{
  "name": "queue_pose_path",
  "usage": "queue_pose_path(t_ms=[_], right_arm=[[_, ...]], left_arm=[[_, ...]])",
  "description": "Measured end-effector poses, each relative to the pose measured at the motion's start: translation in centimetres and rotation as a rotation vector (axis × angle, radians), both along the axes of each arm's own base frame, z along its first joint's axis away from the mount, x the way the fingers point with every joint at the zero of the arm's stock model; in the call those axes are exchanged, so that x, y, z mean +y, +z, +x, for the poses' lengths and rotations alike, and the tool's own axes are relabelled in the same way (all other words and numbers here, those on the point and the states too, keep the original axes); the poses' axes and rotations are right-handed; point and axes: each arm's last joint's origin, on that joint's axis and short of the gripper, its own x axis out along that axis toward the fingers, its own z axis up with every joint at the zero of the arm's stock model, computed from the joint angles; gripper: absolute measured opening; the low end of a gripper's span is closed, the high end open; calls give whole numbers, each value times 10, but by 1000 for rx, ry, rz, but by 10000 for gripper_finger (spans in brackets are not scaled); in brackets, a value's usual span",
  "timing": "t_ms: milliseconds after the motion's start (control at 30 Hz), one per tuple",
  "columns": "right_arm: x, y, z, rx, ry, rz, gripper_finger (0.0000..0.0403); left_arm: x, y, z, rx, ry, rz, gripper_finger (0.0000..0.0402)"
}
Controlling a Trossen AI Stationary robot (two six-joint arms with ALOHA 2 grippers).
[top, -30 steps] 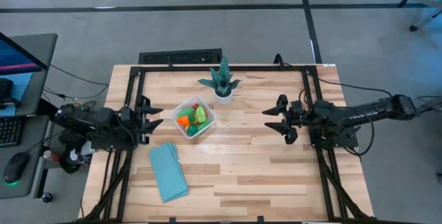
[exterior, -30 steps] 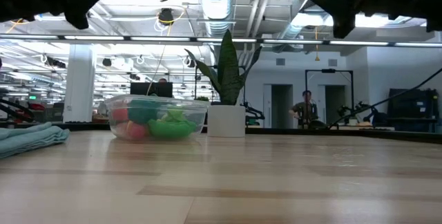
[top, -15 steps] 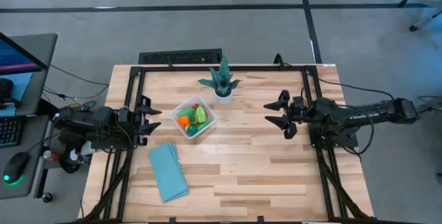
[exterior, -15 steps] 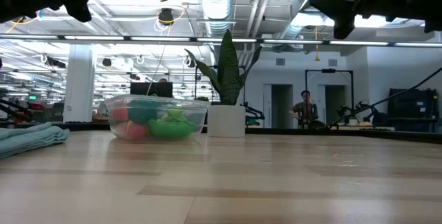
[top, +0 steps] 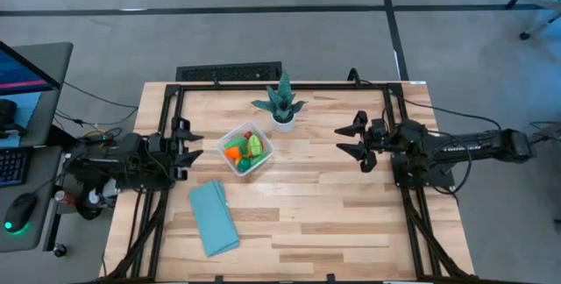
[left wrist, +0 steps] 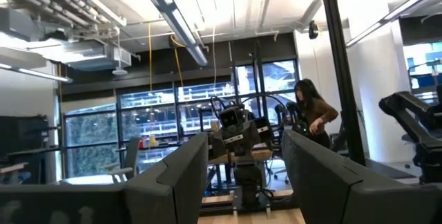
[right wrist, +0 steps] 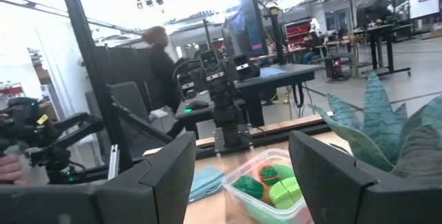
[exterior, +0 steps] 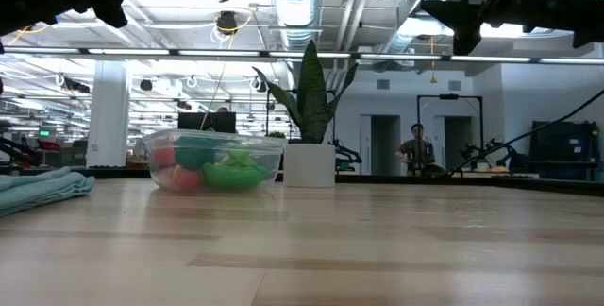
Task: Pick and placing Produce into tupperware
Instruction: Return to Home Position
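1. Tabletop [top: 324,205] from above: wide bare wood lies between the arms. The tupperware [top: 263,163], filled with the produce [top: 243,149], sits left of centre, between the plant [top: 282,105] and the cloth [top: 213,217]. The left gripper [top: 194,145] is at the left edge and the right gripper [top: 340,141] near the right edge.
2. Low view: both grippers hang high above the wood, touching nothing.
3. Left wrist view: its fingers [left wrist: 173,182] are spread wide and empty.
4. Right wrist view: its fingers [right wrist: 155,182] gape, empty, well apart from the tupperware.
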Motion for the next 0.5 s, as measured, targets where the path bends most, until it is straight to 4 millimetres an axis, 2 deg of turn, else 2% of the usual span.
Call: queue_pose_path(t_ms=[267,400,500], right_arm=[[-8,-1,-1,-1,5,-7,225],[-9,-16,-6,-1,0,38,225],[-6,-19,-10,-41,16,50,225]], left_arm=[[2,-1,1,12,-9,-8,178],[3,-3,1,25,-3,-25,178],[3,-3,1,24,-7,-32,178]])
